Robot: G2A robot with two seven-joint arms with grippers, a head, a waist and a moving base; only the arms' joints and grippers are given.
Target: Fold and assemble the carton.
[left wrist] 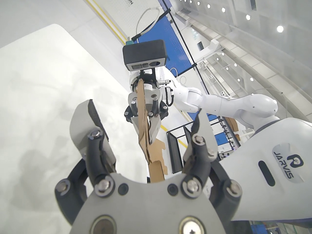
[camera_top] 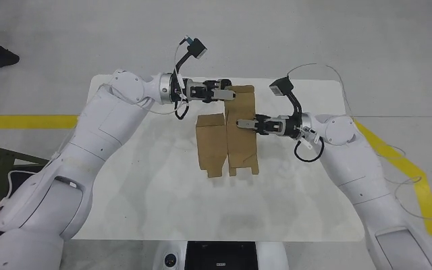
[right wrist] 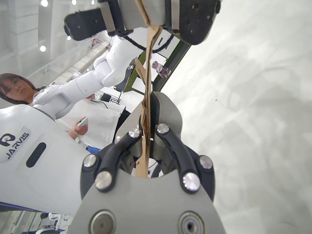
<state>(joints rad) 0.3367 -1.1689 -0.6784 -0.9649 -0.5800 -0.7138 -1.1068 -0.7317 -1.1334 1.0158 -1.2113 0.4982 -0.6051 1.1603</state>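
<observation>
Since the right gripper (right wrist: 147,101) is pinching the carton (camera_top: 239,135) mid-frame to steady it, the left gripper (camera_top: 228,88) sits spread around its upper edge, probably lining up a fold.

White bench (camera_top: 135,202) with rounded corners on pale grey floor (camera_top: 61,47); yellow stripe (camera_top: 34,121) taped across floor beside it. Overhead, rows of round ceiling lights (left wrist: 280,28). Farther off, blue wall panels (left wrist: 179,43), black metal rack (left wrist: 173,149).

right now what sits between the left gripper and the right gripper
The carton alone: in the left wrist view it runs edge-on from the open left gripper to the right gripper clamped on it.
</observation>
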